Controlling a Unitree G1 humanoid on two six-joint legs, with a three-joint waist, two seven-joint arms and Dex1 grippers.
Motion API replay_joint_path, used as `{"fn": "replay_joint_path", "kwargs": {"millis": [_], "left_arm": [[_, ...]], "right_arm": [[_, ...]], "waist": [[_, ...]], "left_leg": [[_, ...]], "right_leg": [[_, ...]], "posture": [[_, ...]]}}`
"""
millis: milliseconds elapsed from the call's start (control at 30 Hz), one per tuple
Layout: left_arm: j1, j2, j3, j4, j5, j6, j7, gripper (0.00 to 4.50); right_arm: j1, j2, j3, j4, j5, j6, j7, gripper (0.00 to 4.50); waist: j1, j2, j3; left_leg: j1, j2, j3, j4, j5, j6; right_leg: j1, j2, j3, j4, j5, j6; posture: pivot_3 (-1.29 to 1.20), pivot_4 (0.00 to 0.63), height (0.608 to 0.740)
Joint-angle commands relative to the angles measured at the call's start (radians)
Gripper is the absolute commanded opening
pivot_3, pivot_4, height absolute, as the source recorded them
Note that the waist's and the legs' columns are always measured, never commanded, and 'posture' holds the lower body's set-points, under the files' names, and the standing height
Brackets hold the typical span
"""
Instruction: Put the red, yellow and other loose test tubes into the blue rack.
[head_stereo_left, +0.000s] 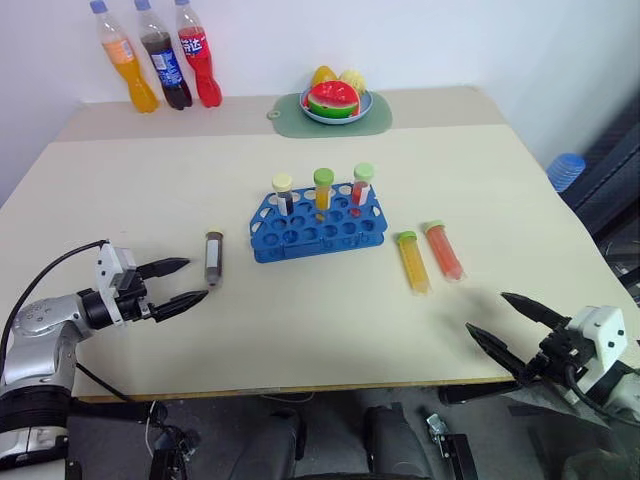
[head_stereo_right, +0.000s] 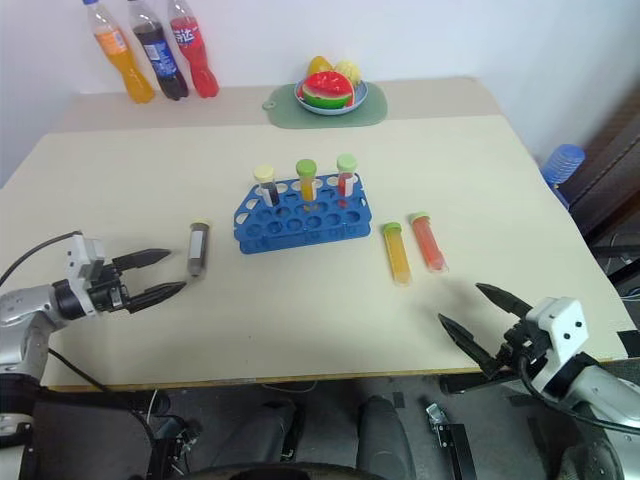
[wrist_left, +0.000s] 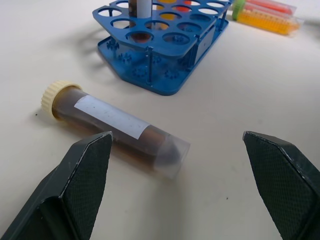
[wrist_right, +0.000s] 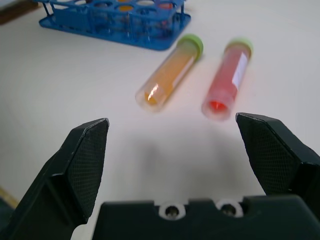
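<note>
Both claws are spread wide and holding nothing: left gripper sits just short of the brown tube, right gripper hangs near the table's front edge, facing the other two tubes from a bit back. So progress-wise I'd call it basically not started. All three loose tubes are lying flat on the table. Brown one, pale yellow cap and white label, is just left of the blue rack. Yellow-orange tube and red tube, both green-capped, lie side by side to the rack's right. Rack is mid-table with three capped tubes already standing in its back row, and plenty of free holes in front.
</note>
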Motion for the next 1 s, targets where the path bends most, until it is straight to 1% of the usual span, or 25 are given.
{"fn": "replay_joint_path", "kwargs": {"millis": [33, 167, 333, 500, 667, 800, 867, 1000], "left_arm": [[-0.012, 0.011, 0.016, 0.013, 0.004, -0.020, 0.013, 4.30], [-0.037, 0.002, 0.008, 0.024, -0.023, 0.003, -0.018, 4.30], [-0.043, -0.005, 0.008, 0.029, -0.024, 0.000, -0.031, 4.30], [-0.035, -0.008, 0.002, 0.000, -0.049, 0.036, -0.069, 4.30], [-0.036, -0.031, -0.018, -0.041, -0.043, 0.039, -0.059, 4.30], [-0.050, -0.079, -0.051, -0.145, -0.054, 0.074, -0.029, 4.30], [-0.063, -0.107, -0.073, -0.197, -0.063, 0.094, -0.008, 4.30], [-0.080, -0.139, -0.114, -0.268, -0.063, 0.113, 0.004, 4.30]], "right_arm": [[0.004, 0.004, -0.022, -0.023, 0.010, -0.012, -0.005, 4.50], [-0.008, -0.003, -0.026, -0.010, 0.009, -0.008, -0.011, 4.50], [-0.015, -0.003, -0.023, -0.011, 0.010, -0.003, -0.017, 4.50], [-0.030, -0.005, -0.019, -0.018, 0.015, 0.004, -0.026, 4.50], [-0.093, -0.005, -0.016, -0.019, 0.022, 0.017, -0.052, 4.50], [-0.186, -0.047, 0.012, -0.040, 0.028, 0.146, -0.122, 4.50], [-0.257, -0.067, 0.033, -0.049, 0.033, 0.235, -0.181, 4.50], [-0.385, -0.102, 0.082, -0.046, 0.043, 0.389, -0.248, 4.50]], "waist": [[0.000, 0.000, 0.000], [0.000, 0.000, 0.000], [0.000, 0.000, 0.000], [0.000, 0.000, 0.000], [0.000, 0.000, 0.000], [0.001, 0.000, 0.000], [0.000, 0.000, 0.000], [-0.001, 0.000, 0.000]], "left_leg": [[0.000, 0.000, 0.000, 0.000, 0.000, 0.000], [0.000, 0.000, 0.000, 0.000, 0.000, 0.000], [0.000, 0.000, 0.000, 0.000, 0.000, 0.000], [0.000, 0.000, 0.000, 0.000, 0.000, 0.000], [0.000, 0.000, 0.000, 0.000, 0.000, 0.000], [0.000, 0.000, 0.000, 0.000, 0.000, 0.000], [0.000, 0.000, 0.000, 0.000, 0.000, 0.000], [-0.001, 0.000, 0.000, 0.000, 0.000, 0.000]], "right_leg": [[0.000, 0.000, 0.000, 0.000, 0.000, 0.000], [0.000, 0.000, 0.000, 0.000, 0.000, 0.000], [0.000, 0.000, 0.000, 0.000, 0.000, 0.000], [0.000, 0.000, 0.000, 0.000, 0.000, 0.000], [0.000, 0.000, 0.000, 0.000, 0.000, 0.000], [0.000, 0.000, 0.000, 0.000, 0.000, 0.000], [0.000, 0.000, 0.000, 0.000, 0.000, 0.000], [-0.001, 0.000, 0.000, 0.000, 0.000, 0.000]], "posture": [[0.00, 0.150, 0.740], [0.00, 0.150, 0.740], [0.00, 0.150, 0.740], [0.00, 0.150, 0.740], [0.00, 0.150, 0.740], [0.00, 0.150, 0.740], [0.00, 0.150, 0.740], [0.00, 0.150, 0.740]]}}
